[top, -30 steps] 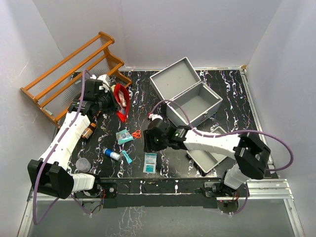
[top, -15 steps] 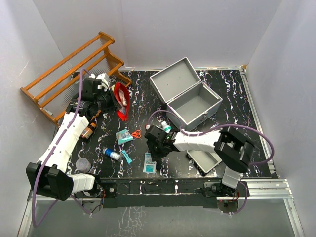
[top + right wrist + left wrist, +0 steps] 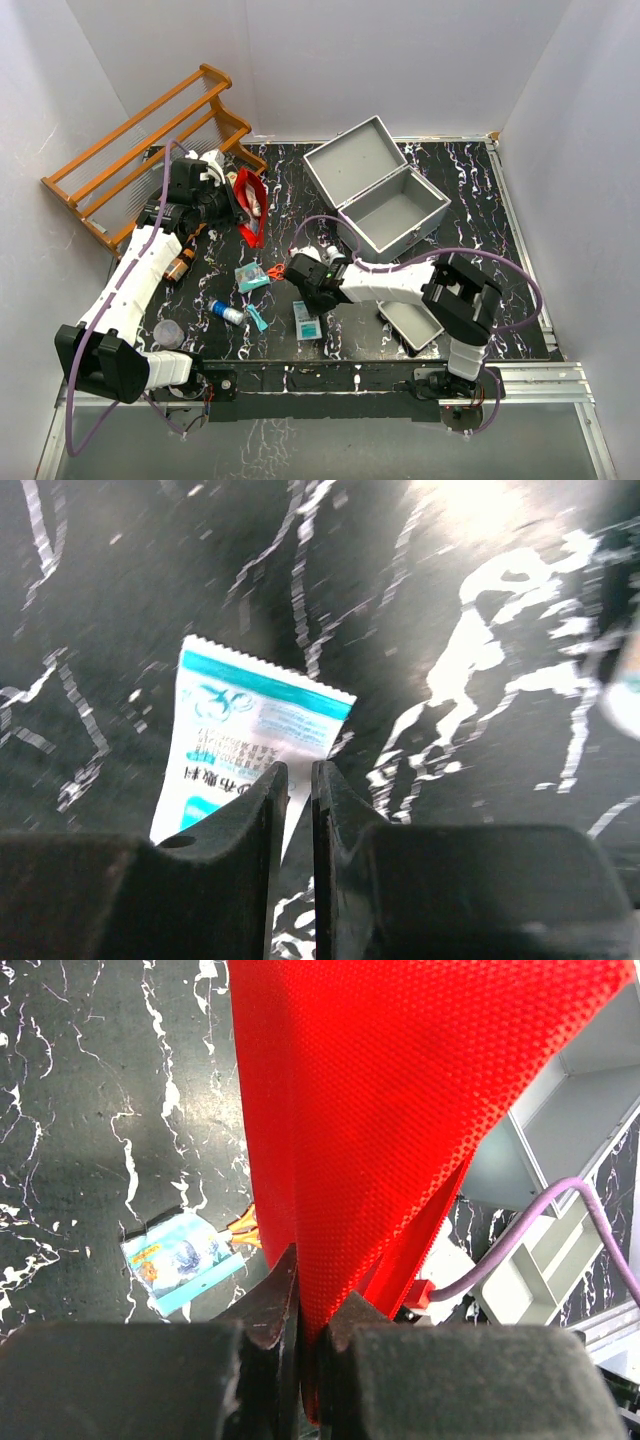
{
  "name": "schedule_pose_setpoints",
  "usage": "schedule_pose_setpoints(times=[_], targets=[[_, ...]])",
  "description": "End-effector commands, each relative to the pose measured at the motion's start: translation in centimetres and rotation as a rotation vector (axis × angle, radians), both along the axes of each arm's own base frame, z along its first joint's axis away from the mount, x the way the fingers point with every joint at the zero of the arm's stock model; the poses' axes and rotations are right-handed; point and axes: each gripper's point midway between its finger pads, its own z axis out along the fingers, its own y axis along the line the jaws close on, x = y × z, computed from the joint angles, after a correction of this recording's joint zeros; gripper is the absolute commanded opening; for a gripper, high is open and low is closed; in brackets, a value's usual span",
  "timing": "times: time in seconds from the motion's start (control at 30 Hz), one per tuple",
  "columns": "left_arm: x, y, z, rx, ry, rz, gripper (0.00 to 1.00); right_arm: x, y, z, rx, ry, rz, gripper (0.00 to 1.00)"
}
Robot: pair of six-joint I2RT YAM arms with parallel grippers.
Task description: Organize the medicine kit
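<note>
One red pouch [image 3: 380, 1110] clamped, medicine kit [image 3: 395, 205] open

Only the white-and-teal sachet [image 3: 245, 725] bore print — rows of dark East Asian characters (too blurred to read for certain) beneath a teal emblem; the blue packet [image 3: 185, 1260] showed an illegible orange mark.

The open medicine kit [image 3: 392, 212] and right arm [image 3: 385, 285] before it blocked the counter's [image 3: 480, 230] middle; the red pouch [image 3: 247, 208] in the left end effector [image 3: 310, 1305] and loose packets [image 3: 305, 324] crowded the left; its right edge lay passable.
</note>
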Motion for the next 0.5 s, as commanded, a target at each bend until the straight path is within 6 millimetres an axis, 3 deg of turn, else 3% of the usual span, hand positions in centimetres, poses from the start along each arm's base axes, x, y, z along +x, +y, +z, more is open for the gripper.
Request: schedule_pose_setpoints(times=[0.0,0.1,0.2,0.33,0.47], targets=[[0.1,0.3,0.0,0.019,-0.017,0.004,0.0,4.3,-5.1,-0.7,-0.29,-0.208,-0.049,0.15],[0.2,0.8,-0.3,0.039,-0.013,0.027,0.0,6.1,-5.0,1.0,-0.313,-0.291,-0.066,0.16],[0.3,1.4,-0.6,0.061,-0.01,0.058,0.0,6.7,-3.8,2.7,-0.263,-0.311,-0.073,0.19],[0.2,2.1,-0.6,0.087,-0.015,0.091,0.0,5.6,-1.6,4.4,-0.132,-0.254,-0.073,0.25],[0.1,2.1,-0.7,0.077,-0.018,0.094,0.0,3.7,0.0,4.7,-0.026,-0.161,-0.062,0.29]])
